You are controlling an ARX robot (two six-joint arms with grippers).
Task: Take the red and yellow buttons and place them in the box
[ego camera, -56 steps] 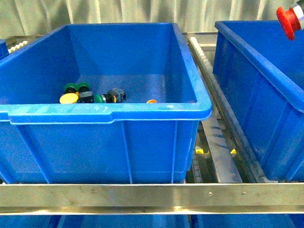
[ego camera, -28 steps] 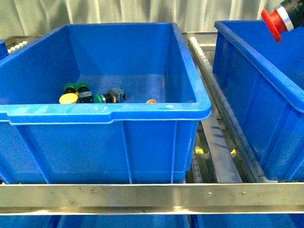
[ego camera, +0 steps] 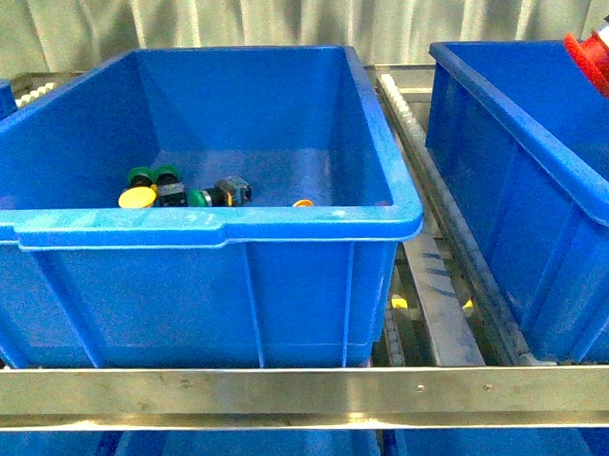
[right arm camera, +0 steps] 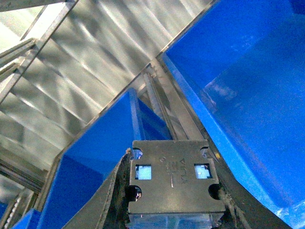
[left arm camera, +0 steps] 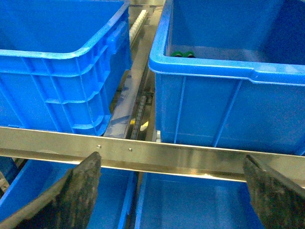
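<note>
Nearest, the left claw [left arm camera: 171, 160] hangs low in front of the table's steel front rail [ego camera: 290, 389]. Its two dark fingers [left arm camera: 78, 191] are spread wide with nothing between them. Behind the rail sits the middle box [ego camera: 217, 301], deep and blue. On its floor, toward the left and close to the near wall, lies the yellow button [ego camera: 137, 198]. It is just beside some green buttons [ego camera: 140, 176] and a black switch part [ego camera: 234, 189]. Further right a small yellow-orange bit [ego camera: 303, 202] peeks over the near rim; what it is cannot be told. A strip of white rollers [ego camera: 400, 105] runs between this box and the right box [ego camera: 503, 181], which is also blue. Above the right box, at the picture's right edge and clear of its walls, hangs the red button [ego camera: 589, 58]. Its cap is turned leftward with a silver collar behind it, and it is partly cut off by the edge. The right wrist view shows the right claw [right arm camera: 172, 162] pressed onto the button's grey square body from both sides, holding it in the air. Farthest back hangs a pale pleated curtain [ego camera: 277, 19].
</note>
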